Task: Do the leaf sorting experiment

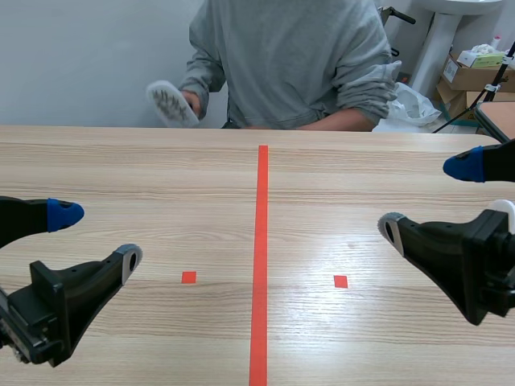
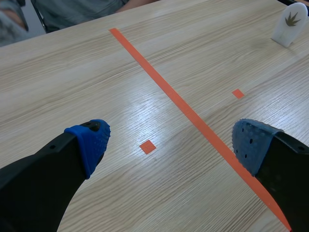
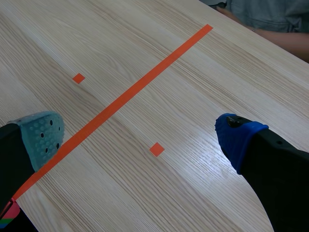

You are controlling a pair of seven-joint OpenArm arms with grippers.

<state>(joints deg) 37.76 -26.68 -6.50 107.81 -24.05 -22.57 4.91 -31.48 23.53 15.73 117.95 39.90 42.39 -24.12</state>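
Both the left pincer [image 1: 98,237] and the right pincer [image 1: 427,197] hover well above the desk [image 1: 161,173], fingers apart and empty, one on each side of the tape line [image 1: 261,265]. The person's hand [image 1: 191,103], beyond the line's far end, holds up a white patterned piece [image 1: 170,104]. A white leaf-printed token [image 2: 289,26] stands well to the right of the line. I'd say the arms should wait until the piece is set down, then use whichever pincer is on its side of the line.
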